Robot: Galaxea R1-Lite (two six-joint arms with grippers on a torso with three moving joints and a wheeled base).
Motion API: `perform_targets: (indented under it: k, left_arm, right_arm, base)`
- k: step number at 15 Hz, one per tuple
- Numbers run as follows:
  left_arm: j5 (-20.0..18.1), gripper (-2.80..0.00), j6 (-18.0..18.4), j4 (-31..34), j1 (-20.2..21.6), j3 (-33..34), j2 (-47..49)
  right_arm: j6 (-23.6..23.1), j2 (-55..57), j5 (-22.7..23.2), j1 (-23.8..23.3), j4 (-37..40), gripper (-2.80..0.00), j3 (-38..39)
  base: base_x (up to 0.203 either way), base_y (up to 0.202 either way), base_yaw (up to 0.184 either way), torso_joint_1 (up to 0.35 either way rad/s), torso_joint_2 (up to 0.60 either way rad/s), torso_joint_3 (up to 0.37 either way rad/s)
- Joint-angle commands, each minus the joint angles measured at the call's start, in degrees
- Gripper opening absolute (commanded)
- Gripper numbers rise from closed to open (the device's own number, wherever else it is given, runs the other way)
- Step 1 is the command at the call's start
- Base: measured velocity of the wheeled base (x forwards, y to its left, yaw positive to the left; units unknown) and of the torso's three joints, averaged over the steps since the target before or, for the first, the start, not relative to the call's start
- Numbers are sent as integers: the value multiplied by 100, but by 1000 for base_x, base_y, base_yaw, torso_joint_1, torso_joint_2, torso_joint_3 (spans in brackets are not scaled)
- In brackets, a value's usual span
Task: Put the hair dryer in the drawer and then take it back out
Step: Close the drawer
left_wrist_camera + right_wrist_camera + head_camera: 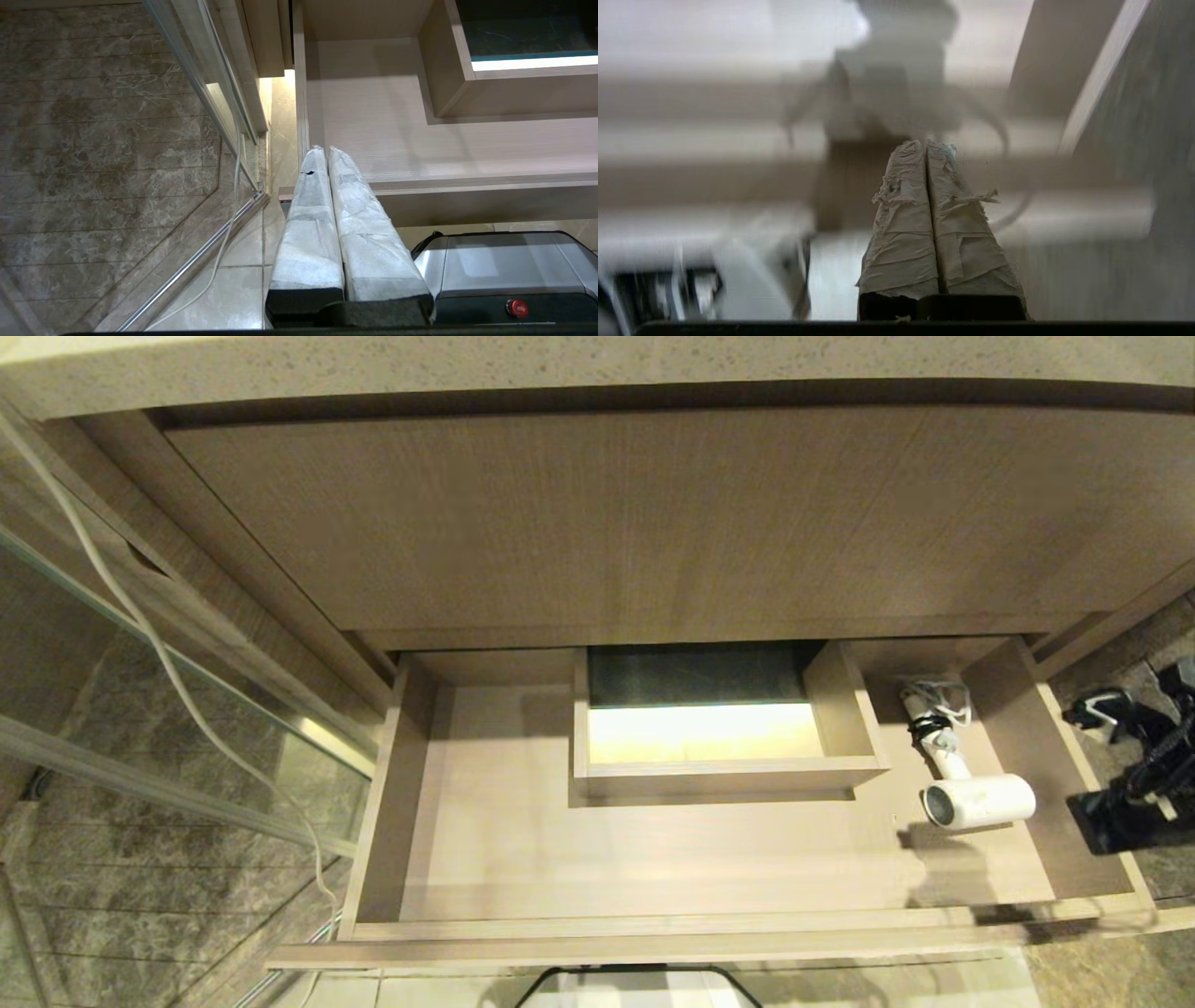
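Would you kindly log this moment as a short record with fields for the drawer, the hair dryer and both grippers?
drawer: pulled open, with a boxed cutout in the middle of its inside
hair dryer: lying on the drawer floor at the robot's right end, barrel toward the front, bundled cord toward the back, nothing holding it
right gripper: fingers pressed together, empty; arm outside the drawer's right wall
left gripper: fingers together, empty, near the drawer's left front corner
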Motion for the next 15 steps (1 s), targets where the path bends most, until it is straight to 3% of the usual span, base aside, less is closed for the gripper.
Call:
perform_targets:
  k: [1,5,9,15]
  left_arm:
    - [0,-280,0,1,0,9,0]
    - [0,-280,0,1,0,1,0]
    - [0,-280,0,1,0,9,0]
    - [0,-280,0,1,0,9,0]
  right_arm:
    - [-79,-823,-111,-1,214,-280,762]
    - [-484,-755,-159,-145,-79,-280,1544]
    - [-555,-117,-113,-277,-775,-280,2051]
    - [-622,1019,-31,-352,-1975,-280,2130]
  base:
    - [0,0,0,0,0,0]
    - [0,0,0,0,0,0]
    - [0,0,0,0,0,0]
    - [0,0,0,0,0,0]
